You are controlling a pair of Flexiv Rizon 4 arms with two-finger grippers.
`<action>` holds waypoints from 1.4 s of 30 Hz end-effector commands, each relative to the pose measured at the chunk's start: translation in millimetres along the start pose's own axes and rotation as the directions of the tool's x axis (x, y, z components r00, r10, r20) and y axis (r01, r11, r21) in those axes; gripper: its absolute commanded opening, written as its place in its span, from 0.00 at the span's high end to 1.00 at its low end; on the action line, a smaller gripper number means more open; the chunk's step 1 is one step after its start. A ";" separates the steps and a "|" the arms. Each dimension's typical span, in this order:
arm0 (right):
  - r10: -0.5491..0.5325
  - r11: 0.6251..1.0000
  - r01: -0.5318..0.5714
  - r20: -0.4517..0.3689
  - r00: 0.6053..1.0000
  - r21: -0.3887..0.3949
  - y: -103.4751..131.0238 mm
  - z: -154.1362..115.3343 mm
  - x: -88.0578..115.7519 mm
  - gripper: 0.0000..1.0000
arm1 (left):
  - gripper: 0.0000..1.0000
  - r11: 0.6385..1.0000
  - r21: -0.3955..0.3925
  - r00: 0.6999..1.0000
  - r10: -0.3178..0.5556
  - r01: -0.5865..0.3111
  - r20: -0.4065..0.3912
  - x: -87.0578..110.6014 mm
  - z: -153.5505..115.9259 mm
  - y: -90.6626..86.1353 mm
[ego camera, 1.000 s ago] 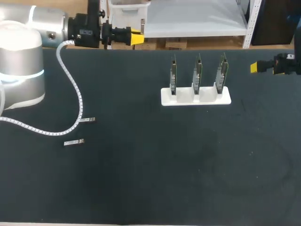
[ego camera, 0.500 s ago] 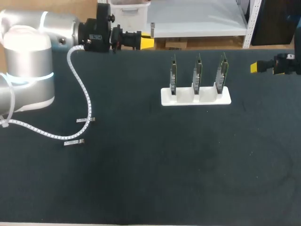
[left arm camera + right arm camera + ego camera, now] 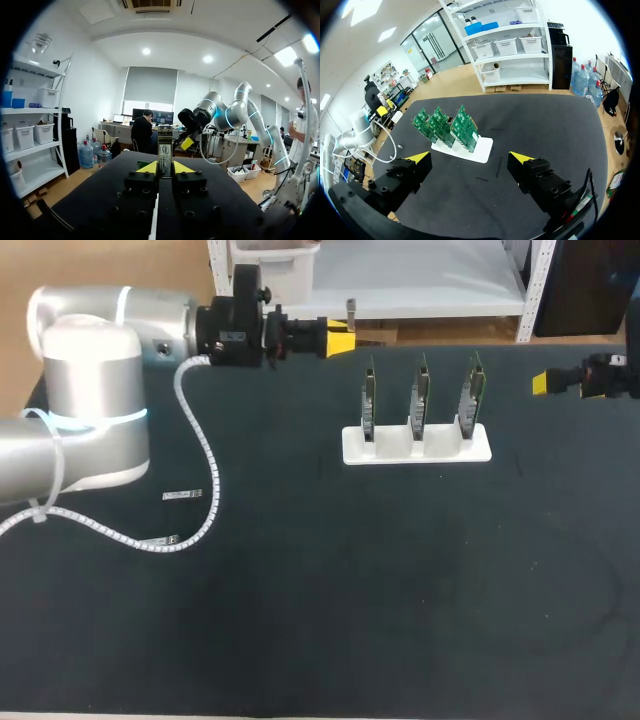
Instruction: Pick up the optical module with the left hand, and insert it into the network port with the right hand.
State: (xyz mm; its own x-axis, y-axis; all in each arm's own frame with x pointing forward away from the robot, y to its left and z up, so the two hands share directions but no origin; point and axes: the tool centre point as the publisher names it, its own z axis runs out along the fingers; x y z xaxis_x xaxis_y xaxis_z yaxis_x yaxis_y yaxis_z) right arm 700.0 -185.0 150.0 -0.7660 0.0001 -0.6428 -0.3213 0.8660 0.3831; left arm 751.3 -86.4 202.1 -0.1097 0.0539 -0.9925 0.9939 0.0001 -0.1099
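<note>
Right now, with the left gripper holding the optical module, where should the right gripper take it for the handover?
Probably by its free end. The optical module stands clear beyond the yellow tips of the left gripper, which clamps its lower part from two sides. The right gripper is open and could come across from its own side, closing on the exposed length only.

bright, even light falls from overhead onto the dark table (image 3: 300, 640), which reads matte. at 9 o'clock the left arm (image 3: 95, 390) shell gleams pale, with a glowing blue-white ring. the left gripper (image 3: 345, 338) yellow tips look vivid. shadows stay soft and faint.
</note>
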 end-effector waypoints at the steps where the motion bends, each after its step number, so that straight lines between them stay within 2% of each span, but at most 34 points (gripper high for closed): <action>1: 0.000 1.000 0.000 0.000 1.000 0.000 0.0 0.0 0.0 0.00 | 1.00 1.000 -0.006 1.000 0.019 -0.019 0.003 2.8 12.9 6.8; 5: 0.000 1.000 0.000 0.000 1.000 0.000 0.0 0.0 0.0 0.00 | 1.00 0.998 -0.014 0.998 0.063 -0.063 -0.005 6.8 18.9 8.7; 20: 0.000 1.000 0.000 0.000 1.000 0.000 0.0 0.0 0.0 0.00 | 1.00 0.999 -0.023 0.999 0.027 -0.028 -0.026 20.7 34.9 22.8; 24: 0.000 1.000 0.000 0.000 1.000 0.000 0.0 0.0 0.0 0.00 | 1.00 0.998 -0.049 0.999 0.037 -0.039 -0.034 24.5 38.2 29.1; 29: 0.000 1.000 0.000 0.000 1.000 0.000 0.0 0.0 0.0 0.00 | 1.00 0.998 -0.055 0.999 0.036 -0.038 -0.038 26.2 36.6 33.8; 42: 0.000 1.000 0.000 0.000 1.000 0.000 0.0 0.0 0.0 0.00 | 1.00 0.998 -0.070 0.998 -0.003 -0.002 -0.064 38.3 25.7 31.4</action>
State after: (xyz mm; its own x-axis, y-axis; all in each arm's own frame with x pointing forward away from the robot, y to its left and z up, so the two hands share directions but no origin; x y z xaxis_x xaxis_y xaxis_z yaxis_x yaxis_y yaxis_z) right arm 700.0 -185.0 150.0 -0.7660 0.0001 -0.6428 -0.3213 0.8660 0.3831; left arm 779.2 -112.0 159.8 -0.1095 0.1132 -0.9875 0.9924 0.0686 -0.1022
